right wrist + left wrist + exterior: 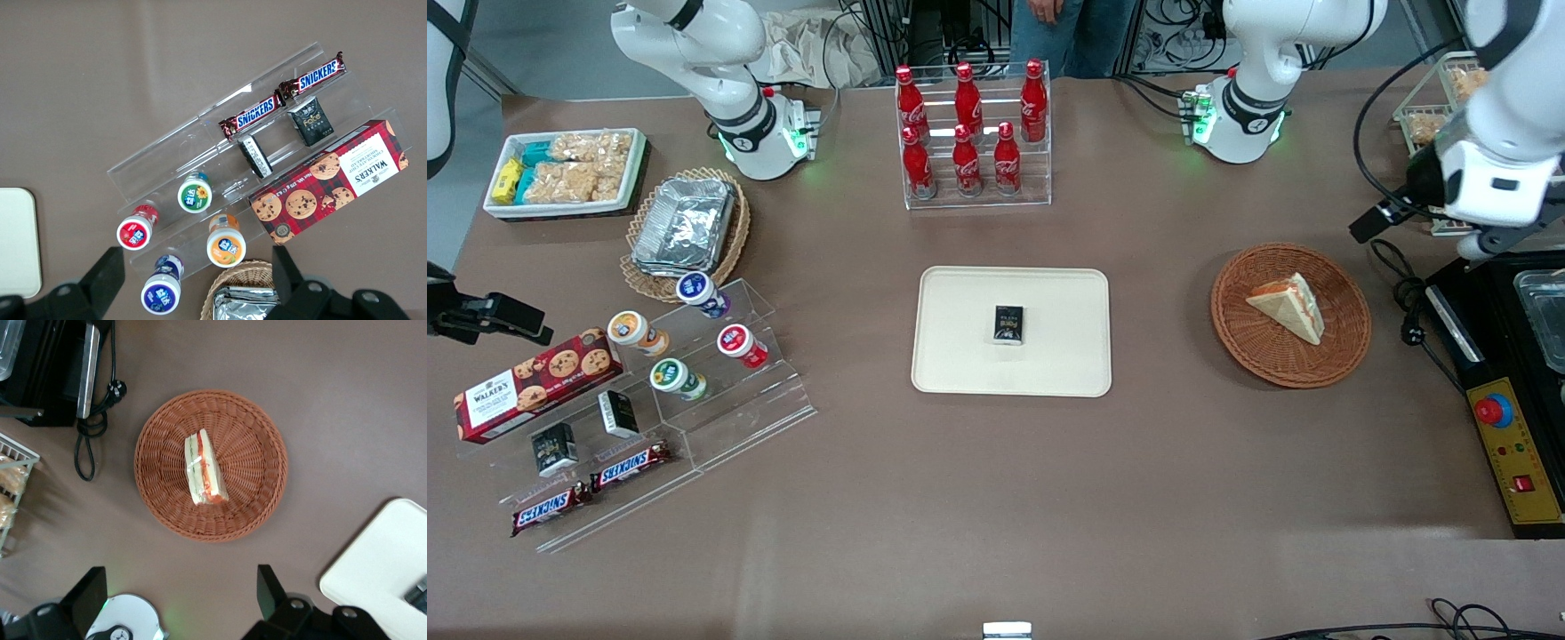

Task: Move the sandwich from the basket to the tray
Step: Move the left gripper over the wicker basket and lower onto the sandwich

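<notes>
The sandwich [1289, 307] [205, 468], a pale wedge with red, orange and green filling, lies in the round reddish-brown basket [1258, 356] [253, 453]. The cream tray [960, 356] [380, 567] lies flat at the table's middle, beside the basket toward the parked arm's end, with a small black box [1009, 324] on it. My left gripper [1485, 242] [180, 597] hangs high above the table, off the basket's rim toward the working arm's end. It is open wide with nothing between its black fingers [270, 590].
A black appliance [1520, 338] [60, 373] with a looped cable [1409, 302] stands at the working arm's end, a yellow control box [1516, 453] beside it. A rack of cola bottles [969, 133] stands farther from the camera than the tray. The arm's base [1240, 116] is nearby.
</notes>
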